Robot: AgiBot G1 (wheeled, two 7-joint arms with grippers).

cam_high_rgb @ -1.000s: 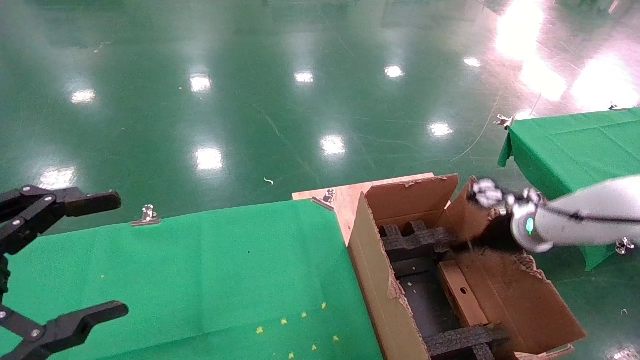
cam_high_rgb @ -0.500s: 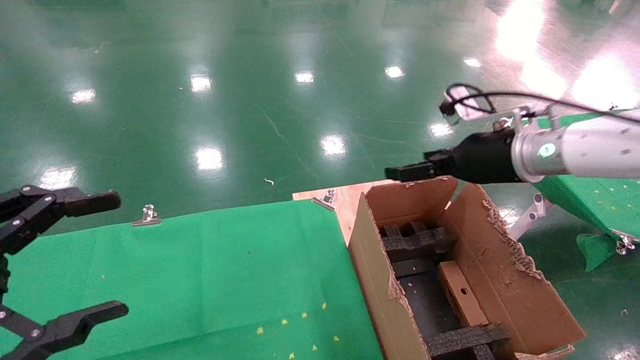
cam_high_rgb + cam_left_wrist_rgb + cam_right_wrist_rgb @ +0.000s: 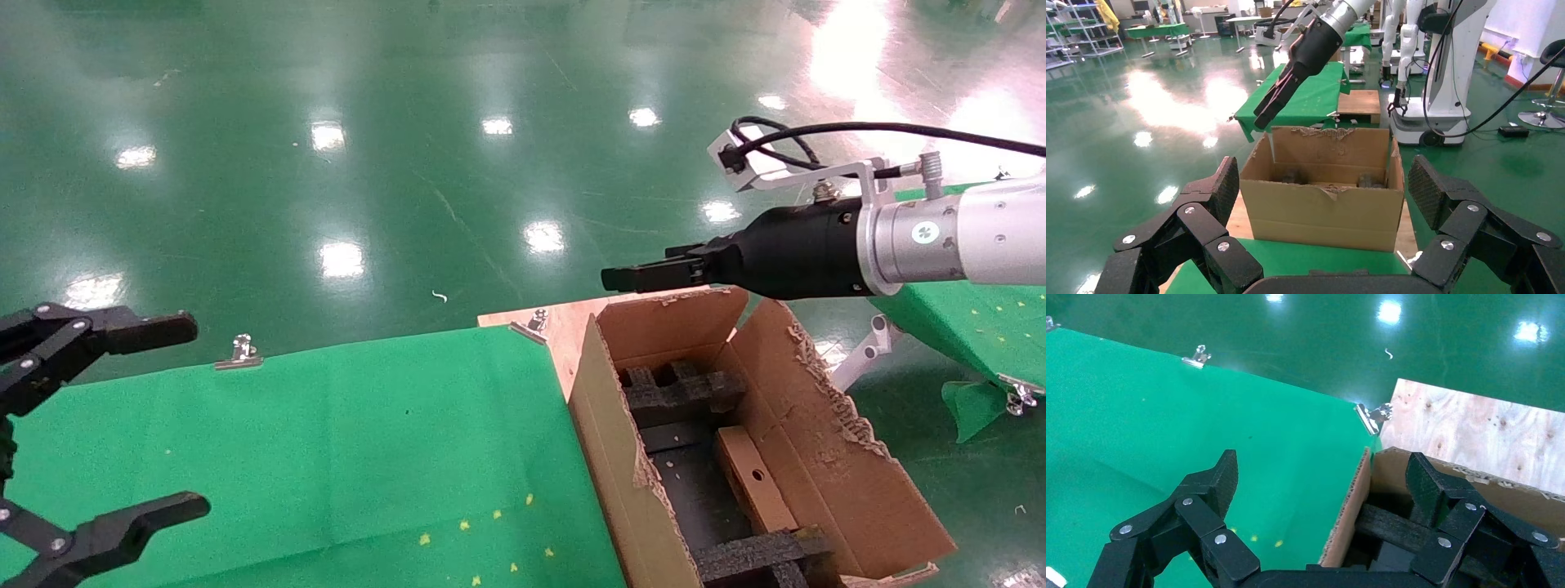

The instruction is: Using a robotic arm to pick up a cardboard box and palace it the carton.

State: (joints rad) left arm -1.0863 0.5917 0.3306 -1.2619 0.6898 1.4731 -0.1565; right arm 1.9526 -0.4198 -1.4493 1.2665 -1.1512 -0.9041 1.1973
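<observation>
The small cardboard box (image 3: pixel 756 482), brown with a round hole, lies inside the carton (image 3: pixel 621 457) between black foam inserts (image 3: pixel 678 392). The carton has ragged flaps and also shows in the left wrist view (image 3: pixel 1327 214) and the right wrist view (image 3: pixel 1349 508). My right gripper (image 3: pixel 621 278), on the white arm with the black wrist, hovers above the carton's far edge. It is open and empty (image 3: pixel 1324 465), well clear of the small box, and it also shows in the left wrist view (image 3: pixel 1272 110). My left gripper (image 3: pixel 192 416) is open and empty over the left of the green table (image 3: pixel 1324 177).
The green cloth table (image 3: pixel 327 441) is held by metal clips (image 3: pixel 239 353). The carton stands on a plywood board (image 3: pixel 564 322) beside it. A second green table (image 3: pixel 981 318) is at the right. White robot stands (image 3: pixel 1444 61) are behind the carton.
My right arm has risen out of the carton and now points left above its far flap, empty. The small box has stayed in the carton. The left arm has not moved.
</observation>
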